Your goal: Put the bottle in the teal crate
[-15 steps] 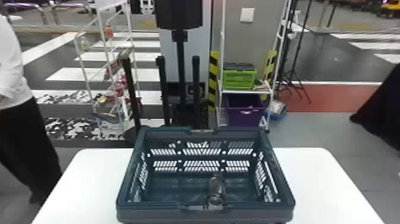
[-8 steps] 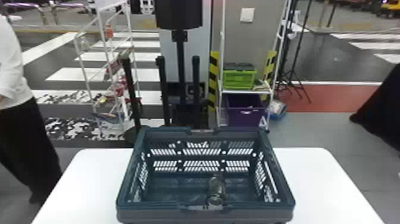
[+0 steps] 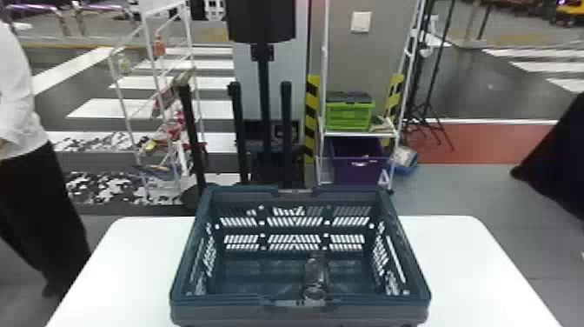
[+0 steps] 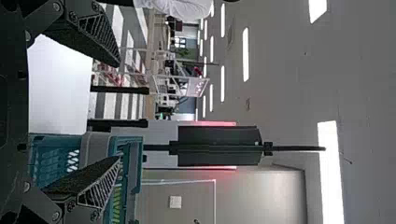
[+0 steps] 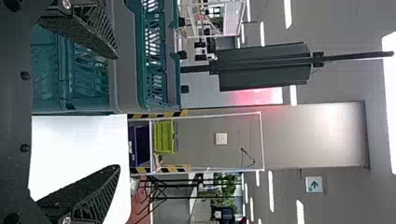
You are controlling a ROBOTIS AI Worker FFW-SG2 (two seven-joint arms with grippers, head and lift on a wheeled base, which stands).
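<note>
Since the bottle (image 3: pixel 316 278) is inside the crate (image 3: pixel 217 314), near five o'clock from its centre, placing looks done; left gripper (image 4: pixel 117 112) and right gripper (image 5: pixel 116 111) both wide, empty, nothing apparently left.

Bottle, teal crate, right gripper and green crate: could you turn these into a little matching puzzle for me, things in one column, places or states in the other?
1. bottle
2. teal crate
3. right gripper
4. green crate

A. open, nothing between its fingers
B. inside the teal crate
C. on the rack beyond the table
D. on the white table

Right pairs: 1-B, 2-D, 3-A, 4-C
</note>
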